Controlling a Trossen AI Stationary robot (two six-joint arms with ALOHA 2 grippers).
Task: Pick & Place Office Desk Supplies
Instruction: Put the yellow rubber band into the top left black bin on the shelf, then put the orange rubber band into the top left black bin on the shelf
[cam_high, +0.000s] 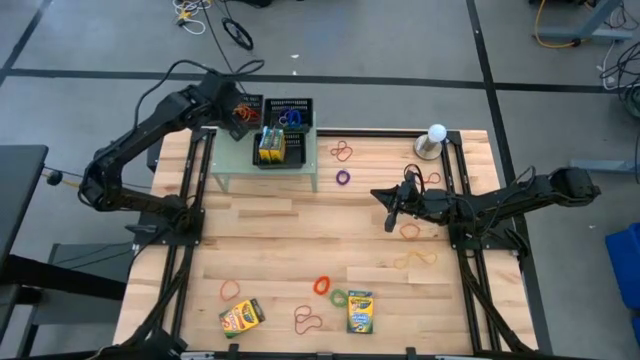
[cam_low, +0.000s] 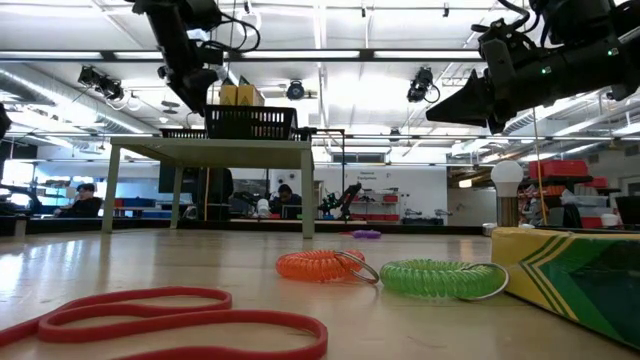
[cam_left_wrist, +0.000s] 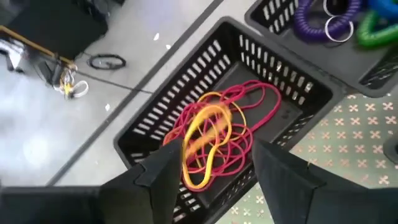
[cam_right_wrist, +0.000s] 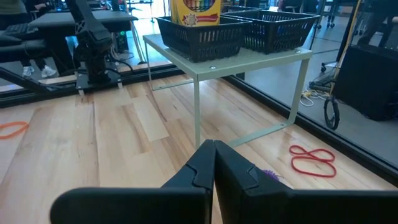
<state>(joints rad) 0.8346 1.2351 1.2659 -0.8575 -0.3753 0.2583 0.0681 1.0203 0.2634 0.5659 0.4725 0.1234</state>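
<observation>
Red band (cam_low: 180, 318) nearest — tray (cam_left_wrist: 186, 87) holds red, orange bands (cam_left_wrist: 214, 134).

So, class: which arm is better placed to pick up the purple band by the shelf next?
Right. Its shut gripper hovers near the purple band; the left gripper is over a tray.

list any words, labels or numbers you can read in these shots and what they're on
No text reads clearly in any view.
Crayon box on the table: printed front, too small to read.
Second crayon box on the table: printed front, too small to read.
Crayon box in the mesh tray: only crayon artwork shows, its wording cut off.
Crayon box edge in the low view: green and yellow pattern only, no letters.
Signs in the room behind: too blurred to read.
</observation>
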